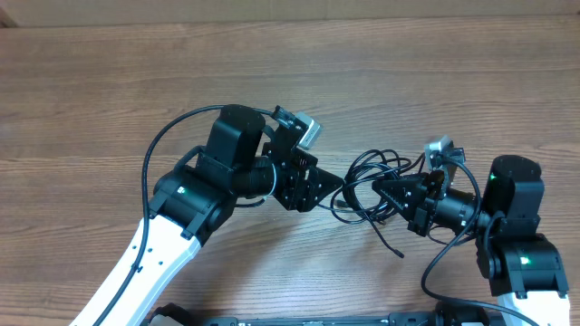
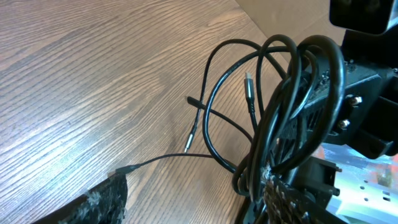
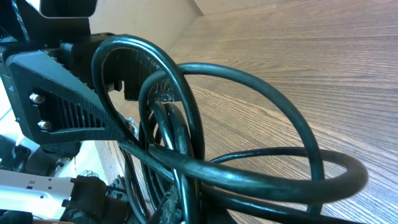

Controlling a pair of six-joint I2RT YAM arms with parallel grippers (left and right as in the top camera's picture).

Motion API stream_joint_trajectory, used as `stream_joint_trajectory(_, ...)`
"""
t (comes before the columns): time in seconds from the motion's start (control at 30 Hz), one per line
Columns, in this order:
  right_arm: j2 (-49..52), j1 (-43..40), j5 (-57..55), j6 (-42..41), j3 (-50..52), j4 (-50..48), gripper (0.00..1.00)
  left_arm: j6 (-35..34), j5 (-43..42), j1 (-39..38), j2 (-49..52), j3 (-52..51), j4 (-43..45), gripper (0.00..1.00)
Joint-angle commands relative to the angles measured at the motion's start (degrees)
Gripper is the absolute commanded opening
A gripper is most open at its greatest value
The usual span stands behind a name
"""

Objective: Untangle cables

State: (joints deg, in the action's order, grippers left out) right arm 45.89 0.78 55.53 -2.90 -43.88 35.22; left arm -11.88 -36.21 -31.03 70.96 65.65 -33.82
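Two plugs (image 2: 248, 78) of the cables (image 2: 264, 140), left wrist only

Glossy black cables (image 3: 267, 183), matt wood-grain table (image 1: 136, 72)

Between the two arms, a knot of cables (image 1: 372, 186) fills the narrow gap separating the left tool (image 1: 333, 187) from the right tool (image 1: 381, 192). Its loops drape over the right tool and leave no clean passage there. The far half of the table (image 1: 136, 81) and its left side are open wood with wide room.
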Motion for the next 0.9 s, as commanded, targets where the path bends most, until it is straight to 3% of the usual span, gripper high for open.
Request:
stream_joint_trajectory(0.0,-0.74,-0.2,1.16,-0.04,-0.87,-0.48,0.04,-0.2,0.81,-0.76,0.5,1.05,0.46,0.7)
stream_joint_trajectory(0.57,-0.74,-0.22,1.09,-0.04,-0.87,-0.48,0.04,-3.06,1.22,-4.7,5.62,1.05,4.31,0.6)
stream_joint_trajectory(0.67,-0.74,-0.22,1.07,-0.04,-0.87,-0.5,0.04,-4.31,0.59,-4.7,6.34,1.05,4.33,0.47)
stream_joint_trajectory(0.87,-0.74,-0.2,1.16,-0.09,-0.87,-0.7,0.04,-4.9,0.66,-5.92,6.93,1.05,4.33,0.38)
